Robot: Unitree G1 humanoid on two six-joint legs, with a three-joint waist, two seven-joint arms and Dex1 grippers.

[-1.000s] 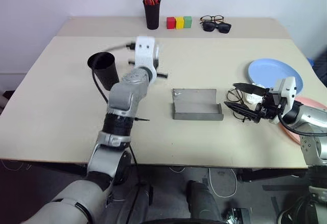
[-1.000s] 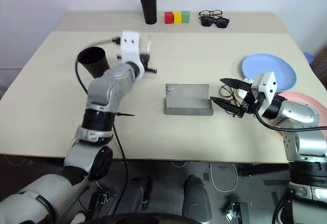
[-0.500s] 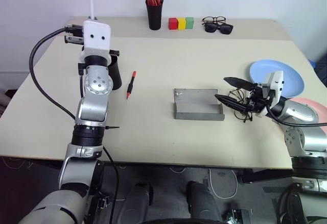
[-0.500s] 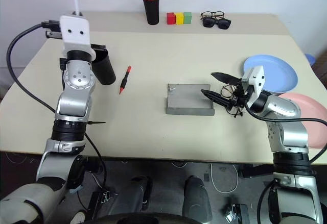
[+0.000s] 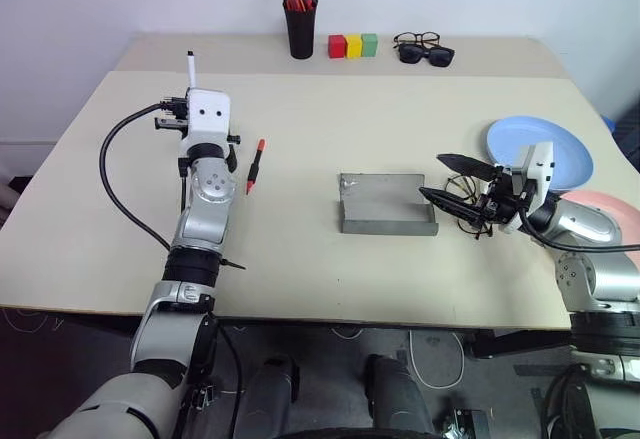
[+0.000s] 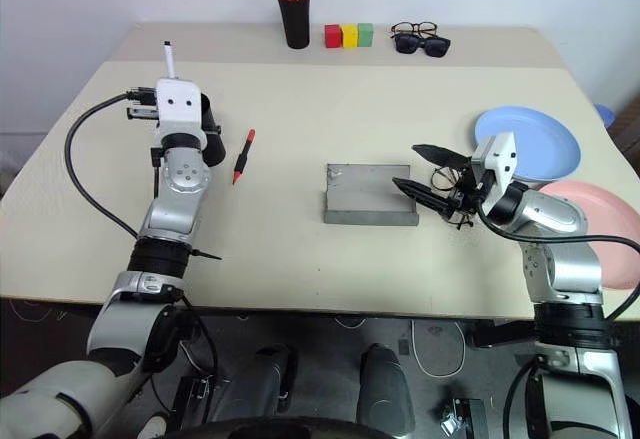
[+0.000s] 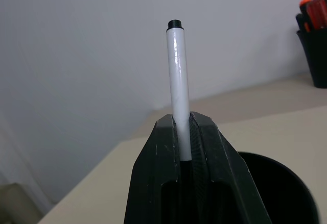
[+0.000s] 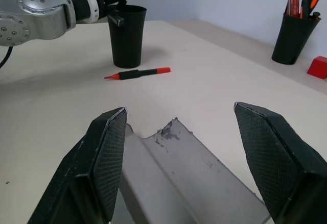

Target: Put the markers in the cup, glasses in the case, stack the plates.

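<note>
Left claw (image 7: 184, 147) pinches the white marker (image 7: 177, 81) upright, black tip uppermost, directly above the wide black cup (image 8: 126, 35) near the worktop's (image 5: 330, 139) left edge. Right claw (image 5: 452, 181) is spread wide and level, its fingers reaching toward the grey case (image 5: 385, 204), which lies open at the centre; the wire-frame glasses (image 5: 462, 204) rest on the worktop just under and beside that claw, between case and plates. Beyond the cup's right side lies the second marker (image 5: 255, 165), black with a red cap, flat on the worktop and well apart from the case. At the right edge the light blue plate (image 5: 568, 144) sits behind the right arm, the pink plate (image 6: 610, 249) nearer the front, their rims close but unstacked.

Along the back stand a narrow black holder of red and orange tools (image 5: 298, 9), three small blocks (image 5: 350, 45) in red, yellow and green, and two further pairs of glasses (image 5: 424, 47), one dark-lensed.

From the left wrist, the cup's open mouth is seen just below the pinched marker; the head views hide most of the cup behind the left wrist. From the right wrist, the case's scuffed inside and the red-capped marker beside the cup are plain.
</note>
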